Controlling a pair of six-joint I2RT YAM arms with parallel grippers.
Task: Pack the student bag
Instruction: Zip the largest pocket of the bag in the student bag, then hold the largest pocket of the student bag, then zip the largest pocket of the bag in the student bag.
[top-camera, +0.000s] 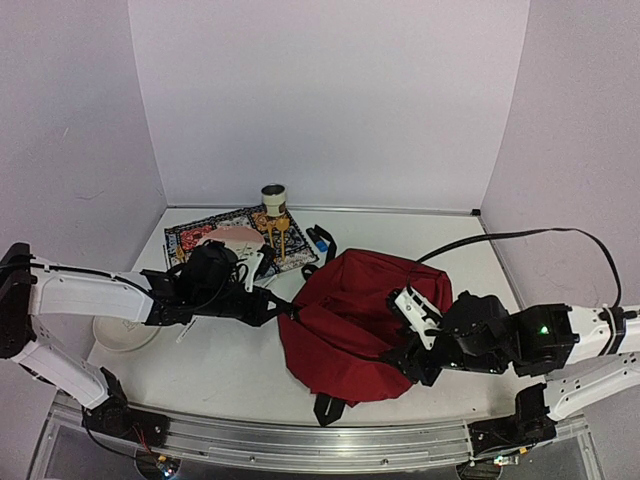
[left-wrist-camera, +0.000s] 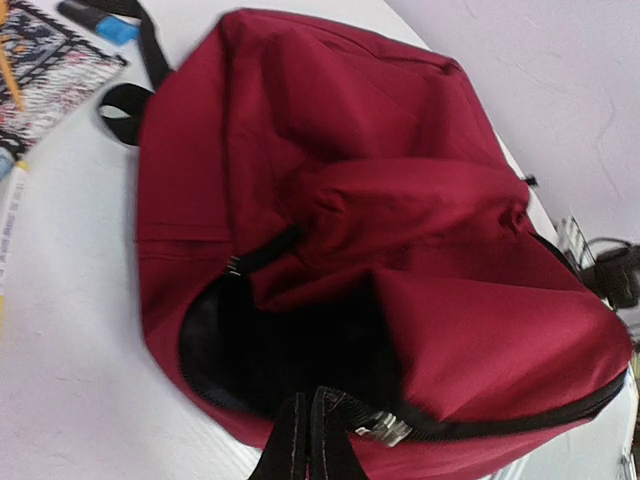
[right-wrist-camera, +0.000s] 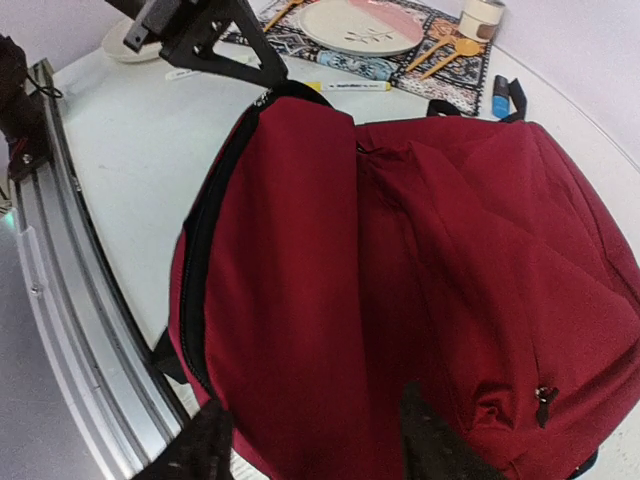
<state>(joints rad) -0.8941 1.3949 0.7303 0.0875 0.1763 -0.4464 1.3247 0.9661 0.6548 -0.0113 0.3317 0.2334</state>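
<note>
Where the left claw (left-wrist-camera: 305, 440) met the student bag (left-wrist-camera: 400, 230), a large soft dark-red fabric backpack with black straps, its fingers were pressed together on the black zippered rim of the bag's mouth. The dark lining gaped just beyond the fingertips. The right claw (right-wrist-camera: 315, 450) stood with its fingers spread, the red cloth of the bag's near end lying between them; whether they touched it could not be told. The bag lay slumped on the white tabletop (top-camera: 230, 370), stretching from the right claw to the left claw at its far corner. Just past that corner lay a slim yellow-and-white marker pen (right-wrist-camera: 350, 87). Farther off was a patterned rectangular placemat (right-wrist-camera: 460, 75) bearing a round pale plate (right-wrist-camera: 360, 25) and two wooden utensils (right-wrist-camera: 450, 48). A small pale cylindrical cup (right-wrist-camera: 480, 15) stood at its far edge.
</note>
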